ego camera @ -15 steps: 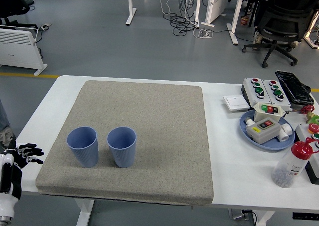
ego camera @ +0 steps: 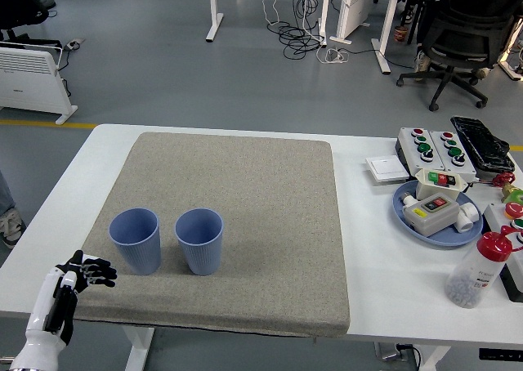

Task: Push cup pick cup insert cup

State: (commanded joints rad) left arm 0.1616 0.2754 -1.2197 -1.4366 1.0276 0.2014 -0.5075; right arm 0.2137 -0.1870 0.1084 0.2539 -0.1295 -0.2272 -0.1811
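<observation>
Two blue cups stand upright and open-mouthed side by side on the near left part of a grey felt-like mat (ego camera: 245, 216): the left cup (ego camera: 135, 240) and the right cup (ego camera: 199, 240), close together but not touching. Both are plain tapered tumblers with a matte, faintly ribbed wall, and both look empty.

The mat is a thick square pad with rounded corners, covering most of the white counter (ego camera: 376, 265). The left hand (ego camera: 82, 274) comes in at the lower left corner, black-fingered on a white forearm, its fingers loosely spread and holding nothing; it sits at the mat's near left edge, just beside the left cup but apart from it. Nothing lies between hand and cup.

Well off to the right, clear of the mat, sit a blue dish (ego camera: 437, 216) holding white plastic containers, a grey button box (ego camera: 431, 146) with red and green buttons, and a clear bottle with a red cap (ego camera: 480, 269). The right hand is out of sight.
</observation>
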